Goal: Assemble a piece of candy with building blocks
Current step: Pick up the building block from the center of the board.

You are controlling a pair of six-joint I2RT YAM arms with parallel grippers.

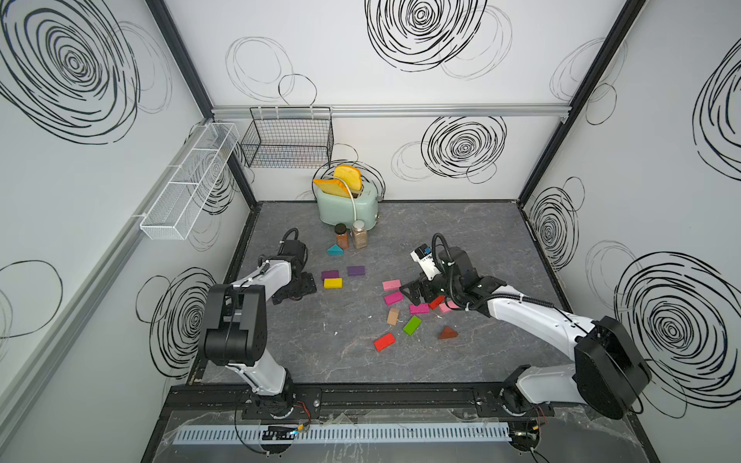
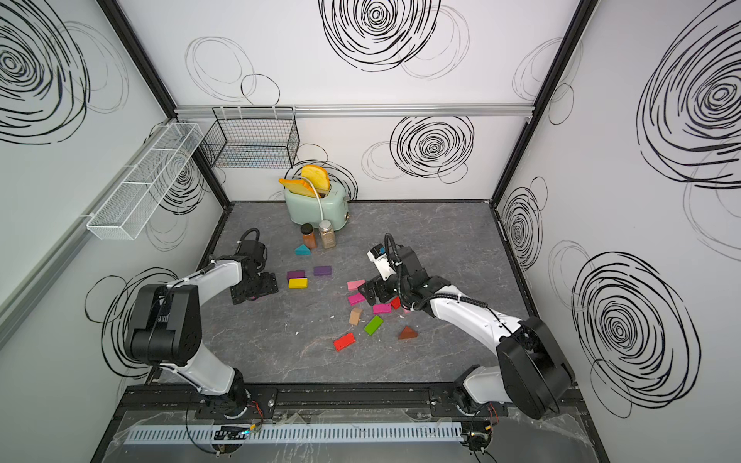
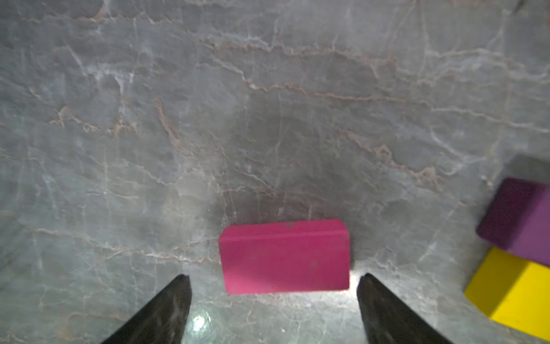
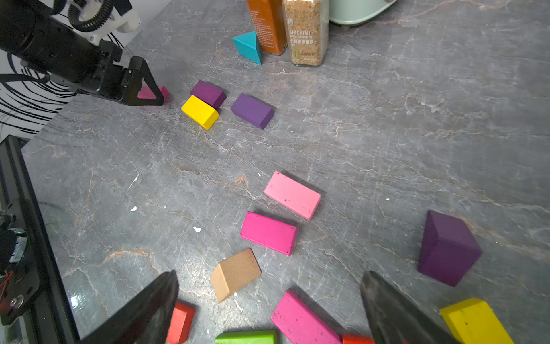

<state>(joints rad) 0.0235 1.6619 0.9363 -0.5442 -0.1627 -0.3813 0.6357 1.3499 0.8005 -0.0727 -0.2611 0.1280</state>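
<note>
Left gripper gapes empty before a flat magenta wooden brick, my right gripper equally open; I judge assembly barely begun.

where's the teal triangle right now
In both top views the teal triangle sits toward the back of the table, just left of the dark-lidded spice jar and in front of the mint toaster.

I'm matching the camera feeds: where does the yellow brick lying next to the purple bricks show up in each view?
In a top view: yellow brick, left of centre on the table.
In a top view: it sits in the same spot.
Left wrist: it is at the frame's edge.
Right wrist: it lies far across the table.
Shared landmark: dark purple brick alongside it.
</note>
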